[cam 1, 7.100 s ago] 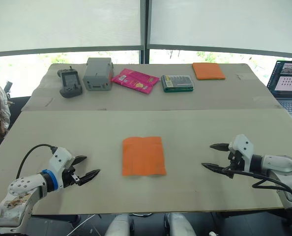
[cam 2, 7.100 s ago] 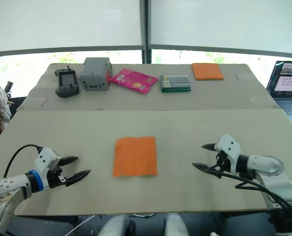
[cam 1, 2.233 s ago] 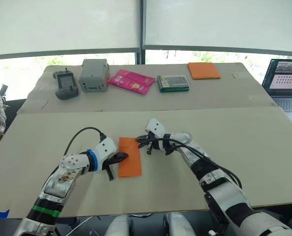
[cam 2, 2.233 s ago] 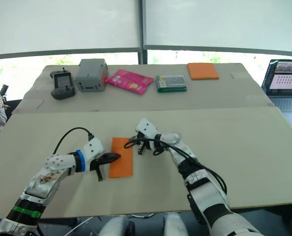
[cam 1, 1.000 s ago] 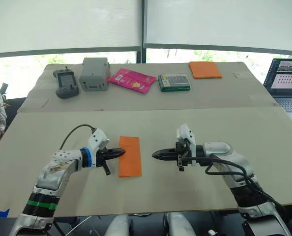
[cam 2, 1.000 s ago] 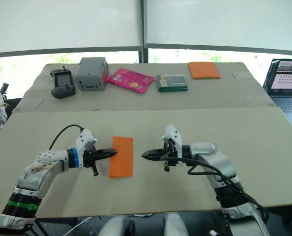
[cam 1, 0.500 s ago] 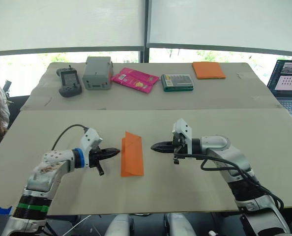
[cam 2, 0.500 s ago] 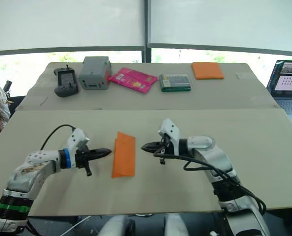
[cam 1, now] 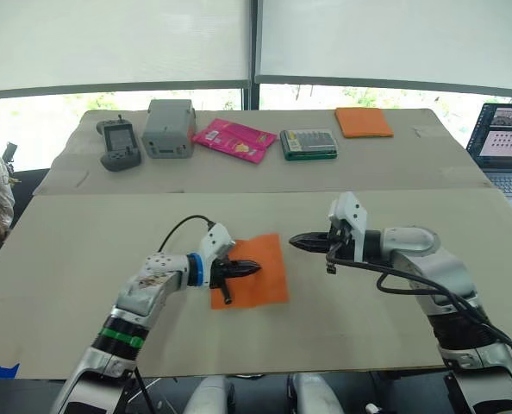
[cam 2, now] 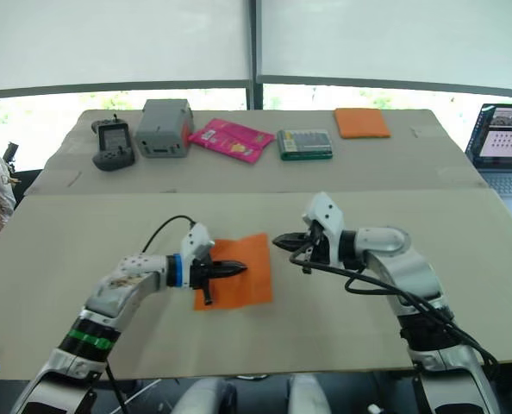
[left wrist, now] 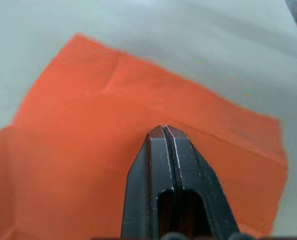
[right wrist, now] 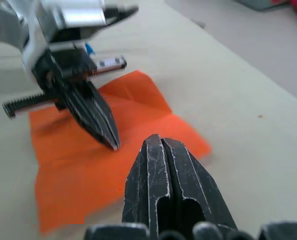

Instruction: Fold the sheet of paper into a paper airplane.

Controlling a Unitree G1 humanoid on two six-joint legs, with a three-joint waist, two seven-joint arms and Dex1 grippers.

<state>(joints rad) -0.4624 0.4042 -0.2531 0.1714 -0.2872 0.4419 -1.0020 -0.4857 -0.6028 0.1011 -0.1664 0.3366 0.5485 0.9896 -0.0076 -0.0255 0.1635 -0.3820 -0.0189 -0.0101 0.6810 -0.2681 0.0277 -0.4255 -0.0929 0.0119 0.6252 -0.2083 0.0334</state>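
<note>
— Paper position, please?

— Orange sheet of paper (cam 1: pixel 250 271) lies spread flat on the near half of the bench (cam 1: pixel 84 250), about midway between my two arms. It reads roughly square, a little skewed, with crease lines across it and one corner pointing toward the far side.

— And your left pincer?

— My left pincer (cam 1: pixel 252 268) sits over the sheet, reaching in from its left edge; its tips are above the middle of the paper. From the left wrist camera I see both fingers (left wrist: pixel 164 150) pressed together, nothing between them, with orange surface all around the tips. I cannot tell whether the tips actually touch the paper or hang just above it.

— Right side?

— My right pincer (cam 1: pixel 294 239) is just beside the sheet's far right corner, pointing toward the left one, over bare bench and not touching the paper. Its fingers are also closed together, holding nothing.

— Anything else on the bench?

— Along the far edge I have a handheld controller (cam 1: pixel 121 143), a grey box (cam 1: pixel 171 128), a pink packet (cam 1: pixel 236 141), a green-rimmed case (cam 1: pixel 309 143) and a thicker orange pad (cam 1: pixel 364 122). A laptop (cam 1: pixel 506 148) stands open off to my right.
</note>
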